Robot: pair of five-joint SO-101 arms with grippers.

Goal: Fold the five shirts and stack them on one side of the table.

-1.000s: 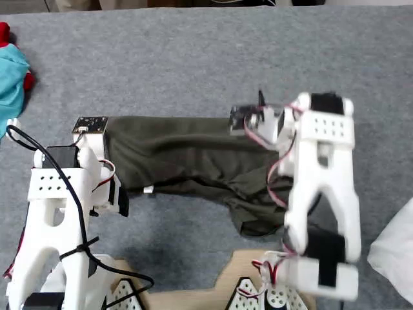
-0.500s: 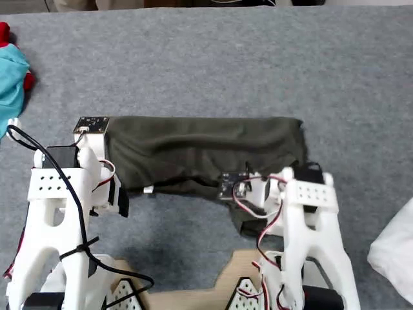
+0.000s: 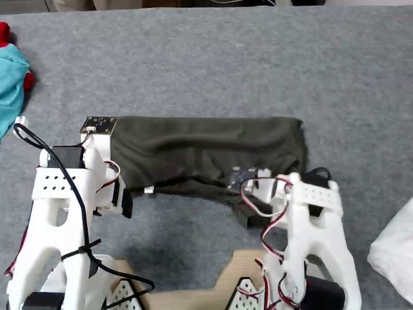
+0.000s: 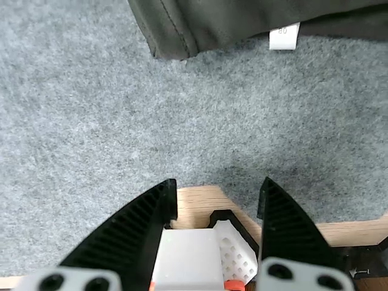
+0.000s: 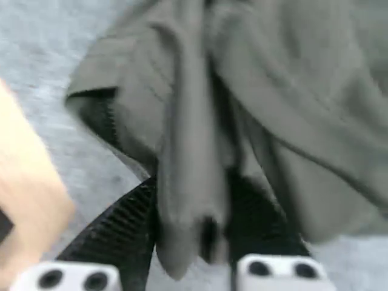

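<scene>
Back comes the right arm from its stretch over the far end of the olive shirt (image 3: pixel 200 145), and the left arm has edged a touch along too. The shirt now lies as one long band across the middle of the desk (image 3: pixel 213 58), its right end squared off.

We see the right fingers (image 5: pixel 115 233) at the shirt's near edge, and we judge them closing on a thick fold that bunches up between them. The left fingers (image 4: pixel 136 227) are released and spread wide, hovering over bare desk just beside the shirt's left corner, where a small white tag (image 4: pixel 284 36) pokes out.

We read this as soft, light, floppy cloth. It will sag and drag wherever it isn't held, so we'd want a corner or a doubled edge in each grip and lift both ends together. A single layer pinched mid-panel would likely pull the fold apart.

The desk wears a grey felt-like cover, which should hold the fabric rather than let it slide, so dragging could wrinkle it. A wooden board (image 3: pixel 239 268) sits under the arm bases. A teal shirt (image 3: pixel 11 84) waits at the left edge with something red (image 3: pixel 5 31) beyond it, and a white cloth (image 3: pixel 395 248) shows at the right edge.
</scene>
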